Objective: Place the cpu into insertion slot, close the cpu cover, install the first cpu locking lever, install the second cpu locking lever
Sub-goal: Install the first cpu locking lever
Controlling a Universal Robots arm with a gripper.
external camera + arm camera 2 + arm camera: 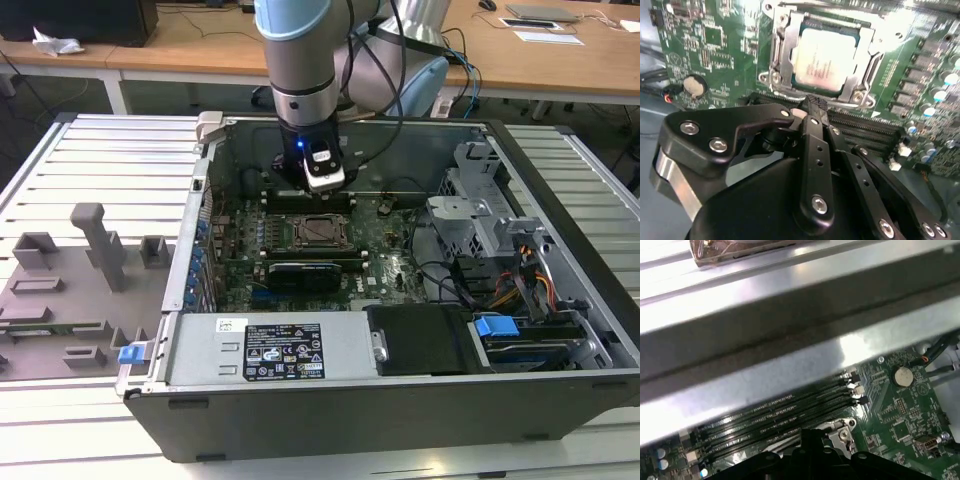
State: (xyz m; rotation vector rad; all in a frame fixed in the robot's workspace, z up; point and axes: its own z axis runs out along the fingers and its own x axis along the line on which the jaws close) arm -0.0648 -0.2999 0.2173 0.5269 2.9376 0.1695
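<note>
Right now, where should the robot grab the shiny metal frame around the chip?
Probably by its thin edge strip nearest the gripper, coming straight down from above. The cpu cover lies flat, and its big window is filled by the cpu, so only the rim offers a hold.

A pale slatted metal counter (110, 160) carries everything. The open computer case (400, 400) lies flat on it, side panel off and interior facing up. Just beside the case, toward the exterior view's left, a grey fixture plate (60, 310) with raised blocks and an upright post rests on the slats. A blue clip (133, 352) shows near the case's corner on that side.
</note>
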